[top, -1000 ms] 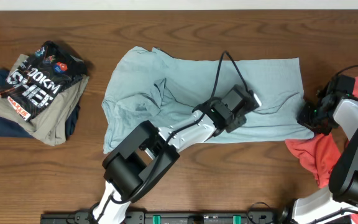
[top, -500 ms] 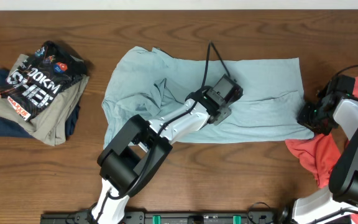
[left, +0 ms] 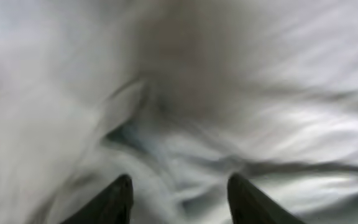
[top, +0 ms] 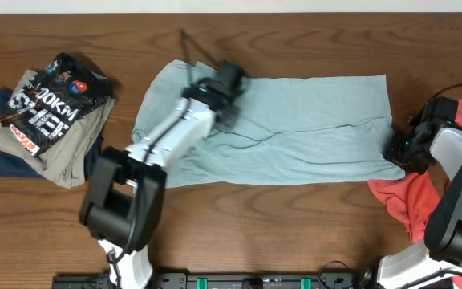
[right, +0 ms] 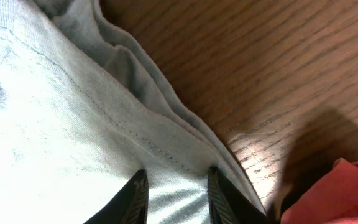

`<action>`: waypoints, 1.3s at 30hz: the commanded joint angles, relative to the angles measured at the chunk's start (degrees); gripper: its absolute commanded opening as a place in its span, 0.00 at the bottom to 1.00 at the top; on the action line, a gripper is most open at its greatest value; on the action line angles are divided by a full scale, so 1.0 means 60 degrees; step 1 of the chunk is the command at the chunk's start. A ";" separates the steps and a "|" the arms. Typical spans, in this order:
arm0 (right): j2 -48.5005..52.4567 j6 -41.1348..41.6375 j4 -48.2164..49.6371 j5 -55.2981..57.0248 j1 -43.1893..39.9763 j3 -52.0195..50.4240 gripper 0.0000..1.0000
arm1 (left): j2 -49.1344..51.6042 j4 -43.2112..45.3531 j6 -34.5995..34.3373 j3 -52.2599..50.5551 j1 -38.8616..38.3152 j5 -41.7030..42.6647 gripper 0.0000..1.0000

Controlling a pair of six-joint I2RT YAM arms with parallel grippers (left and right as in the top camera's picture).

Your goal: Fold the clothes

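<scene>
The clothes, a pale blue-grey T-shirt (top: 311,120), lie spread across the middle of the table, with creases running through the centre. My left gripper (top: 231,88) hovers over the shirt's upper left part. In the blurred left wrist view its jaws (left: 179,180) stand open above rumpled cloth (left: 260,93), with nothing between them. My right gripper (top: 398,151) sits at the shirt's lower right corner. Its fingers (right: 176,174) are apart, resting over the hemmed edge (right: 55,124), with flat cloth showing between them.
A pile of folded garments (top: 46,120), topped by a black printed tee, sits at the far left. A red cloth (top: 423,201) lies bunched at the right edge beside my right arm, also visible as the red cloth (right: 347,186). Brown wooden table (top: 295,233) runs along the front.
My left gripper has opened and swung from the shirt's middle up and to the left. The shirt's left part now lies flatter. The right arm has stayed put.
</scene>
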 commanded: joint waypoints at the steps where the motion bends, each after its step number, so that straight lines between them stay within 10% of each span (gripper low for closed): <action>1: 0.0601 -0.0066 -0.0229 0.0146 -0.0062 -0.0441 0.31 | -0.0015 -0.0586 -0.1126 -0.0080 0.0667 -0.0076 0.53; 18: 0.0601 -0.0066 -0.0364 0.0142 -0.0062 -0.0448 0.33 | 0.0044 -0.1606 -0.2754 -0.0517 0.1530 0.1388 0.56; 24: 0.0601 -0.0066 -0.0375 0.0142 -0.0062 -0.0448 0.33 | 0.0055 -0.1596 -0.2758 -0.0565 0.1523 0.1439 0.42; 30: 0.0601 -0.0066 -0.0368 0.0142 -0.0062 -0.0448 0.33 | 0.0036 -0.2371 -0.2758 -0.0565 0.1483 0.2528 0.76; 39: 0.0601 -0.0066 -0.0372 0.0138 -0.0062 -0.0448 0.33 | 0.0036 -0.2419 -0.2761 -0.0565 0.1483 0.2681 0.79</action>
